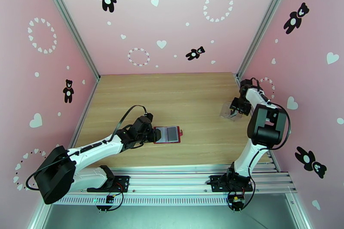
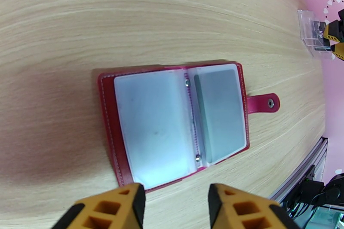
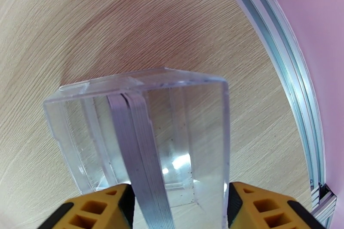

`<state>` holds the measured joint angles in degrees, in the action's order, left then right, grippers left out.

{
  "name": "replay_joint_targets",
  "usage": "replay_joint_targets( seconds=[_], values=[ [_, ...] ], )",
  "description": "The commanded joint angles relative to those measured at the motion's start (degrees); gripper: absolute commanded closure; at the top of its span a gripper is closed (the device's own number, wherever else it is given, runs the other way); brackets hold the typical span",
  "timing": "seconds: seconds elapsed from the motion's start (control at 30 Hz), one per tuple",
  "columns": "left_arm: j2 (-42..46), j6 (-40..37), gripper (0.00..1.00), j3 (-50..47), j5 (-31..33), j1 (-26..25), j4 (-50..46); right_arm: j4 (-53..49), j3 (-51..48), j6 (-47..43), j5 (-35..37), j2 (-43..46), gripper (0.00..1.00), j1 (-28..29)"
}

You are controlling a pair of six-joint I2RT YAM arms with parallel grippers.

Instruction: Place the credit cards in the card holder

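Card holder: we see the red card holder [image 1: 167, 134] lying open and flat on the bench [image 1: 172, 92], a little toward 6 o'clock from the middle in the top view.
Holder inside: from the left wrist we see pale sleeves [image 2: 150, 126] inside the red border, with the snap tab [image 2: 263, 103] sticking out at 3 o'clock.
Sleeve at 3 o'clock: a grey rectangle [image 2: 220, 114] shows through it; we cannot tell whether it is a card.
Left fingers: the left fingers [image 2: 122, 206] stand apart at 6 o'clock of the left wrist view, just at the holder's near edge, with bare bench between them. In the top view they sit at the holder's 9 o'clock edge.
Credit cards: we see the credit cards [image 3: 137, 148] as a thin stack standing on edge inside the clear box [image 3: 206, 109], leaning toward its 9 o'clock side.
Clear box: it stands on the bench at 3 o'clock in the top view, near the side rail and well apart from the holder.
Right fingers: the right fingers [image 3: 99, 210] are apart at the box's near side, and the stack runs down just beside the one at 7 o'clock. We see a wide gap between them, with no clamp on the cards.
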<state>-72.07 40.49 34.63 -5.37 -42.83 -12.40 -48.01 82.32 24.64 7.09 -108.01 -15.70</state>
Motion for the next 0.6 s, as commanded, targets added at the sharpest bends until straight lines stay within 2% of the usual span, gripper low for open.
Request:
replay_joint_targets(
  seconds=[0.0,0.1,0.4,0.5,0.57],
  values=[
    [-1.00,-0.87,0.55,-0.35,-1.01,0.53,1.42,-0.06,-1.73,0.71,2.45,6.08,0.42,-1.43],
    [-1.51,-0.90,0.55,-0.35,-1.03,0.47,1.70,0.27,-2.62,0.50,1.10,7.14,0.49,-1.62],
    [-1.47,-0.81,0.55,-0.62,-0.79,0.47,1.60,0.80,-2.61,0.09,-3.27,4.80,0.82,-1.68],
    [-1.66,-0.68,0.55,-0.77,-0.77,0.49,1.87,0.53,-2.27,0.00,-3.71,5.14,0.89,-1.70],
    [-1.75,-0.68,0.55,-0.80,-0.84,0.47,2.11,0.78,-2.51,-0.02,-3.75,5.65,0.90,-1.68]
  ],
)
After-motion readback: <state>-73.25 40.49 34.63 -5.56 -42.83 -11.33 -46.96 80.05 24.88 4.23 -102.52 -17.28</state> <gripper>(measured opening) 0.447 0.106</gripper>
